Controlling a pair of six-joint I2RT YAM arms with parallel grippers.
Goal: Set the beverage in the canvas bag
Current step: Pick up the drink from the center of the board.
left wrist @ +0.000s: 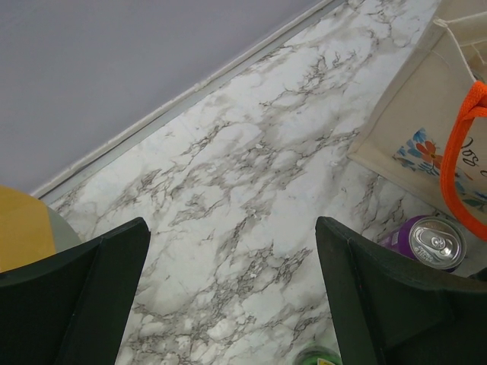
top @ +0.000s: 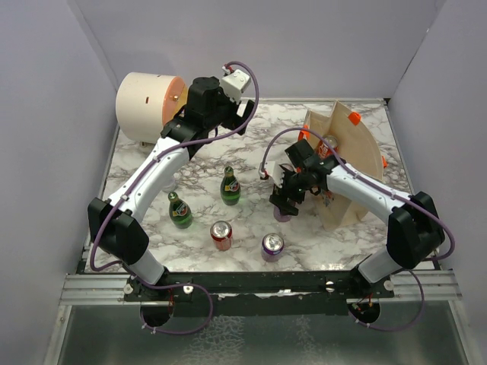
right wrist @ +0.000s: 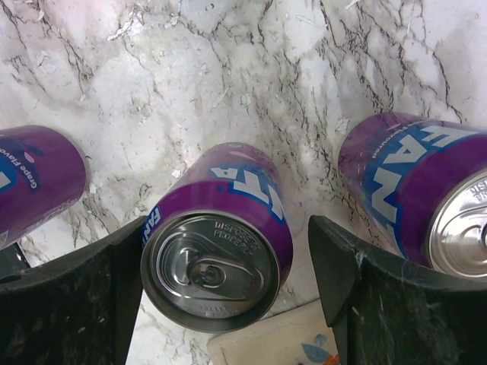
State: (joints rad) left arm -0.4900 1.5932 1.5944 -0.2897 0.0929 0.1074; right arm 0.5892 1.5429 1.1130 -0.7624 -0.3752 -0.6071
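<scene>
A purple Fanta can stands upright on the marble table between my right gripper's fingers. The left finger is at the can's side and a gap shows at the right finger, so the gripper is open around it. In the top view this gripper hangs over that can, just left of the canvas bag, which stands open with orange handles. The bag's corner shows below the can. My left gripper is open and empty, high over the table's back.
More purple cans stand at right and left. A purple can, a red can and two green bottles stand in front. A beige cylinder sits back left. Walls enclose the table.
</scene>
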